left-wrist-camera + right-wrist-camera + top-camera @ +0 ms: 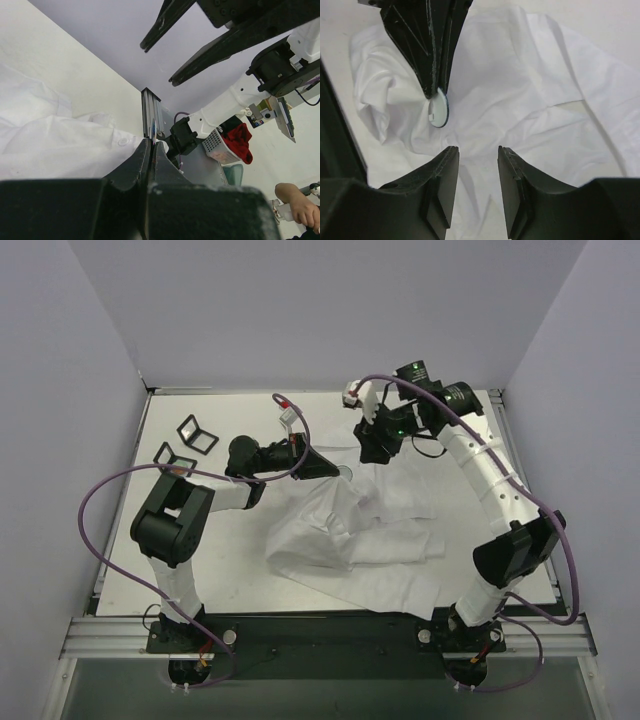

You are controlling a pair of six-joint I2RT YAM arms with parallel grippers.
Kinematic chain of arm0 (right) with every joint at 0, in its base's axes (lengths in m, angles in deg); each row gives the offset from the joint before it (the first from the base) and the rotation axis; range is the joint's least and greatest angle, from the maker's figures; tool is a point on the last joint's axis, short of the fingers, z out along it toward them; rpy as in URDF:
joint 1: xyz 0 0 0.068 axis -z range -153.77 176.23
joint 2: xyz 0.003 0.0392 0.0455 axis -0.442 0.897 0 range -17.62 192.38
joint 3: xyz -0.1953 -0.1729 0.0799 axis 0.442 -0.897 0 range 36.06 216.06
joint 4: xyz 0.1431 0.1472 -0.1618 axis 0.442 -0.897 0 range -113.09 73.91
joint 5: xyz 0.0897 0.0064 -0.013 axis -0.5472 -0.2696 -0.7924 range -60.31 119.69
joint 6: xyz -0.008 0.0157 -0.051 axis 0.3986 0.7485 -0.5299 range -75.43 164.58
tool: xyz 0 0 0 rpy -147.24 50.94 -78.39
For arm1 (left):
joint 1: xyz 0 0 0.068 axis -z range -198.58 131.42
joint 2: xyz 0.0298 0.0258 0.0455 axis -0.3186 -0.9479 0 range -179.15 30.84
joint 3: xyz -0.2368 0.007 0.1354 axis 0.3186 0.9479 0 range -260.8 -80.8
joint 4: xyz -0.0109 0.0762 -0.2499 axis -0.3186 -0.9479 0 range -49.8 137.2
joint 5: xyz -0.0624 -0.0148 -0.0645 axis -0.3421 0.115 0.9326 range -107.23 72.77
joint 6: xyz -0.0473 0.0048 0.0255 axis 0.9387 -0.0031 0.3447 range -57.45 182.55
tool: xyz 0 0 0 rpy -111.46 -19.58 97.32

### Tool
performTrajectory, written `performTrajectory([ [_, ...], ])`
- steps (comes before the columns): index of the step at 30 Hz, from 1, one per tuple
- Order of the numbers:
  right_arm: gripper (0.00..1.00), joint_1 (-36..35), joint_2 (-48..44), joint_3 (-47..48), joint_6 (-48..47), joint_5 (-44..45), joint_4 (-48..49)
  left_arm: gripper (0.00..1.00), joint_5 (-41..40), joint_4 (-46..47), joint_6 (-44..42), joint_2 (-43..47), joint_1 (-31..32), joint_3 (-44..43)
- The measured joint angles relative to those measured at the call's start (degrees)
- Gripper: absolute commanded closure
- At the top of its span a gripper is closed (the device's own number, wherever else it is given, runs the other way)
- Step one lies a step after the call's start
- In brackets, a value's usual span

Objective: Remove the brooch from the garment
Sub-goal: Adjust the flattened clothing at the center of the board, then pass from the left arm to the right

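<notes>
The white garment (340,540) lies crumpled from the worktop's (210,570) near edge to its centre. Over its far part, the left gripper (435,87), pressed together, pinches the round brooch (439,108). Just beyond, the right gripper (476,150) hovers, jaws spread.

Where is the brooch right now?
In the right wrist view the brooch sits left of centre, pinched at the tip of the left end effector, over the rumpled garment and just beyond the open right end effector.
</notes>
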Motion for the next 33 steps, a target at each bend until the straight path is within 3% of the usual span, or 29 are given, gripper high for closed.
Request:
performTrajectory([
  [6, 0.64, 7.52, -0.87, -7.13, 4.17, -20.04, 2.56, 1.0, -0.07, 0.0, 0.0, 0.0, 0.02, 0.0],
  [11, 0.64, 9.38, -0.87, -12.39, 7.54, -29.22, 6.47, 1.0, -0.07, 0.0, 0.0, 0.0, 0.02, 0.0],
  [19, 0.68, 9.27, 0.11, -15.13, 12.41, -34.29, 11.82, 1.0, -0.09, 0.0, 0.0, 0.0, 0.04, 0.0],
  [33, 0.7, 9.27, 1.66, -17.07, 13.88, -34.77, 14.25, 1.0, -0.07, 0.0, 0.0, 0.0, 0.07, 0.0],
])
